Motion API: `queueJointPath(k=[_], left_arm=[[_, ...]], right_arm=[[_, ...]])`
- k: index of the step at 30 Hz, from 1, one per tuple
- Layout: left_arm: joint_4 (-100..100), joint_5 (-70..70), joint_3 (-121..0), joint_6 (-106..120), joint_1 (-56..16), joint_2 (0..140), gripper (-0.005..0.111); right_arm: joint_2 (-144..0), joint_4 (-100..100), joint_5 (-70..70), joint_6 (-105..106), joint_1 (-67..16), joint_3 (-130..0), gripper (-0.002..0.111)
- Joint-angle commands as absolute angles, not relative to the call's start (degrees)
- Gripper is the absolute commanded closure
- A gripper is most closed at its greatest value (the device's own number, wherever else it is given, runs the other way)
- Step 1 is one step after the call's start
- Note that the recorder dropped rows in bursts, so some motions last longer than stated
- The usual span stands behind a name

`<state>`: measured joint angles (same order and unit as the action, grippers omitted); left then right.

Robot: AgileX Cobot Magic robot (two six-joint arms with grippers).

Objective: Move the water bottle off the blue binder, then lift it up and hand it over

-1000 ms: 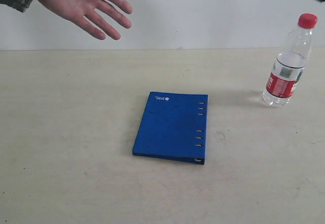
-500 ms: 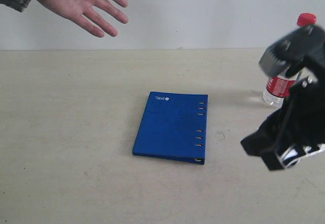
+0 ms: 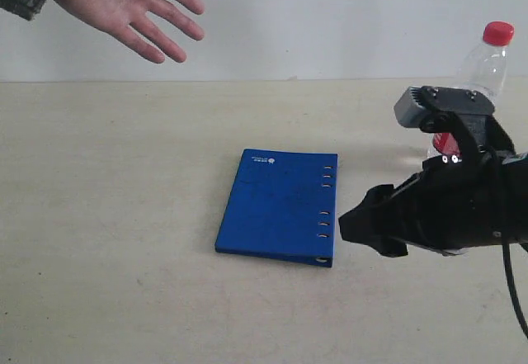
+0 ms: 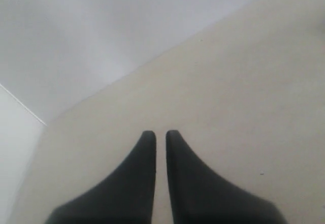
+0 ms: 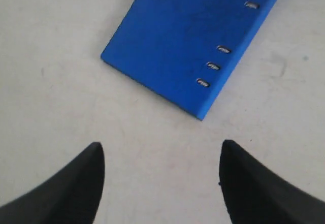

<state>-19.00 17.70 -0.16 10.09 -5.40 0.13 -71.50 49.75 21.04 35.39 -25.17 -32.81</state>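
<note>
The blue binder (image 3: 280,205) lies flat in the middle of the table, metal rings along its right edge, nothing on top of it. The water bottle (image 3: 483,63) stands upright on the table at the far right, off the binder; my right arm hides its lower half. My right gripper (image 3: 356,228) hovers open just right of the binder's near corner. In the right wrist view the binder (image 5: 190,33) lies beyond the open right gripper (image 5: 161,150), with bare table between the fingers. My left gripper (image 4: 160,132) is shut on nothing over bare table; the exterior view does not show it.
A person's open hand (image 3: 124,5) reaches in at the upper left, palm out, above the table's far edge. A pale wall (image 3: 330,17) runs behind the table (image 3: 107,240).
My right arm has come into view from the right and moved leftward, low over the table, to the binder's right edge. The bottle and binder have not moved. The hand shifted slightly.
</note>
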Motion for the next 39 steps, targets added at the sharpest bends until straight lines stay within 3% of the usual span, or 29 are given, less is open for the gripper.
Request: queueJointPath(k=[1,6,8,10,17,24,32,39], left_arm=[[-28.6,15.9,0.0,10.7,-5.8,0.0,0.1],[-23.0,10.9,0.0,3.9,-5.8,0.0,0.1],[1.5,3.0,0.0,-19.6,-5.8,0.0,0.1],[12.5,3.3,0.0,-28.3,-5.8,0.0,0.1],[15.2,9.7,0.0,-32.7,-5.8,0.0,0.1],[16.1,-0.7,0.0,-45.6,-5.9,12.6,0.1],[0.9,-16.1,-5.0,-45.4,-11.7,39.1,0.1],[-30.5,-34.4,-15.6,-50.0,-15.3,67.1,0.1]], right_arm=[[-73.3,50.7,17.3,33.4,-25.2,-32.7,0.049],[-76.8,50.5,15.7,34.2,-25.2,-32.7,0.049],[-77.3,50.5,10.3,36.2,-25.2,-32.7,0.049],[-77.3,50.5,5.9,36.1,-25.2,-32.7,0.049],[-77.3,50.5,9.0,33.4,-25.2,-32.7,0.049],[-81.0,50.6,9.3,33.4,-25.2,-32.7,0.049],[-87.2,50.7,12.1,33.5,-25.2,-32.7,0.049],[-85.3,50.7,6.1,33.3,-25.2,-32.7,0.049]])
